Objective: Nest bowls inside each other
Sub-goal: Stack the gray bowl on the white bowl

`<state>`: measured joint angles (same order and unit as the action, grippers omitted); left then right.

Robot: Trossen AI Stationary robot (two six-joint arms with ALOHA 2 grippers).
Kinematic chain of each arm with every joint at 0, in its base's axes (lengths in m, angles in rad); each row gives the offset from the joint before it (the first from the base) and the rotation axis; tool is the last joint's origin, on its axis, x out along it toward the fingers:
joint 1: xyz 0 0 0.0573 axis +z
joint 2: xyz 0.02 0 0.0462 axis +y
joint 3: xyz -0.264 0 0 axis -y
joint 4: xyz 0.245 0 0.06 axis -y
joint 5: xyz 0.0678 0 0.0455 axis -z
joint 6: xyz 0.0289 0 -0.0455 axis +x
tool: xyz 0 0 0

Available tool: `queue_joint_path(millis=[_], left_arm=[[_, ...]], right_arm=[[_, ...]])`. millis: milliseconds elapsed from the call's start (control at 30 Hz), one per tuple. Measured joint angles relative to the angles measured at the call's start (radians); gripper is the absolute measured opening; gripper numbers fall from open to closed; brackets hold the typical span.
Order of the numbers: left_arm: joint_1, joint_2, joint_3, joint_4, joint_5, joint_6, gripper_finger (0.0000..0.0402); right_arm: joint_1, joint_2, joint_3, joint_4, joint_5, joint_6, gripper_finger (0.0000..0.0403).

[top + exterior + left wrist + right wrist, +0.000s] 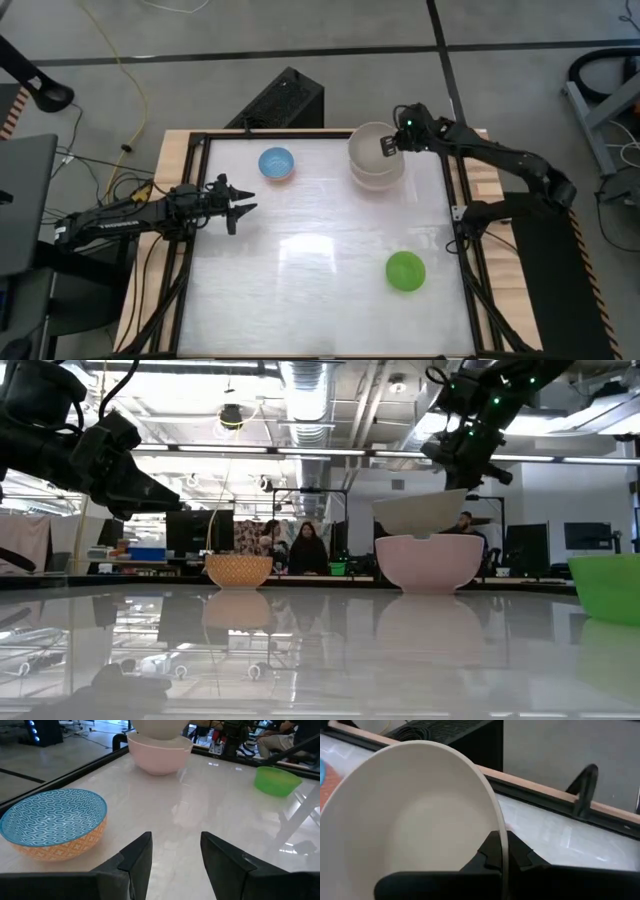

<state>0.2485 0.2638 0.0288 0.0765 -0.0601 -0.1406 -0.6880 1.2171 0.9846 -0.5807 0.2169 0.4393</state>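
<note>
My right gripper is shut on the grey-beige bowl and holds it right over the pale pink bowl, which stands at the table's far right. In the low view the grey-beige bowl tilts just above the pink bowl's rim; whether they touch I cannot tell. The light blue bowl, orange outside, stands at the far left. The green bowl stands near the right front. My left gripper waits open at the table's left, near the blue bowl. My right gripper pinches the grey-beige bowl's rim, one finger inside the bowl and one outside. The fingers slant down from the table's right. The bowl hangs tilted, its open side up, over the pink bowl.
A black frame rail runs around the table top. A black box stands on the floor beyond the far edge. Open table top lies in the middle and near left. People sit in the room behind.
</note>
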Motion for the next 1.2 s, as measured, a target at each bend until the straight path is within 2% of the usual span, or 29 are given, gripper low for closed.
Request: queue_joint_path(millis=[400, 833, 1200], left_arm=[[0.000, 0.000, 0.000, -0.008, -0.001, 0.001, 0.0158], [0.000, 0.000, -0.001, -0.008, -0.004, 0.000, 0.0158], [0.000, 0.000, -0.001, -0.009, -0.004, -0.002, 0.0158]], right_arm=[[-0.021, -0.004, -0.229, 0.210, -0.014, 0.075, 0.0008], [-0.019, 0.000, -0.298, 0.275, -0.014, 0.089, 0.0009], [0.008, 0.000, -0.298, 0.271, -0.033, 0.109, 0.0083]])
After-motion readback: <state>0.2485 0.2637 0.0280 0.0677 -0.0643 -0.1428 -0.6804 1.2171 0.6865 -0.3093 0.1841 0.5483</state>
